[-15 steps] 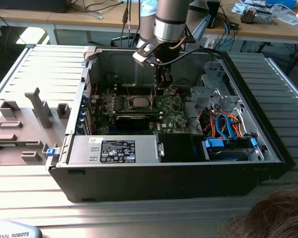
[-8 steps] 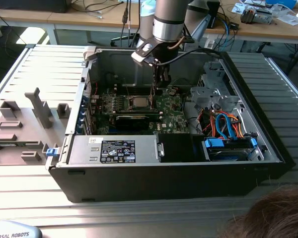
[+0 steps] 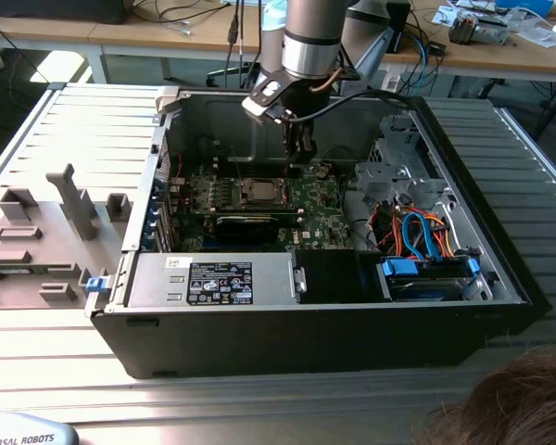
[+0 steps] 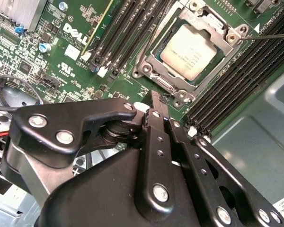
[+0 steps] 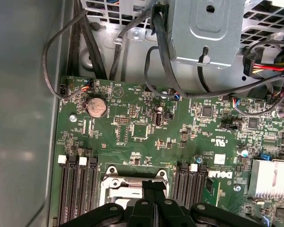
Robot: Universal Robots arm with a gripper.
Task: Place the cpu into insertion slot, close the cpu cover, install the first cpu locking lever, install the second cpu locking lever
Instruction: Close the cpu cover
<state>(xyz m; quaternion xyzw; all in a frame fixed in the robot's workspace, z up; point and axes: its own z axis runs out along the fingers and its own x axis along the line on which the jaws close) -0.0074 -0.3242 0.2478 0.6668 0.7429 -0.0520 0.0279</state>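
Inside the open computer case (image 3: 306, 343), which lies on the slatted surface (image 3: 83, 111), the pincer (image 3: 301, 153) hangs just above the motherboard (image 5: 132, 151), near the insertion slot (image 4: 146, 71) but not touching it. Pincer state: the fingers (image 4: 154, 142) are brought together at the tip with nothing between them, as seen in both wrist views.

Cpu position: the cpu (image 4: 188, 51) lies flat in the slot, silver top upward. The cpu cover (image 4: 213, 28) appears to be down, its frame surrounding the chip on all sides. One locking lever (image 4: 270, 35) shows as a thin rod reaching out from a corner of the slot across the memory sockets (image 4: 236, 80); whether it is latched cannot be told.

Assessment: placement and cover closing look complete, so the lever stage is judged to be the step in hand. That work calls for fine alignment — the closed tip must meet a thin, springy rod squarely, press it down and guide it under its hook without slipping onto the board or the neighbouring sockets.
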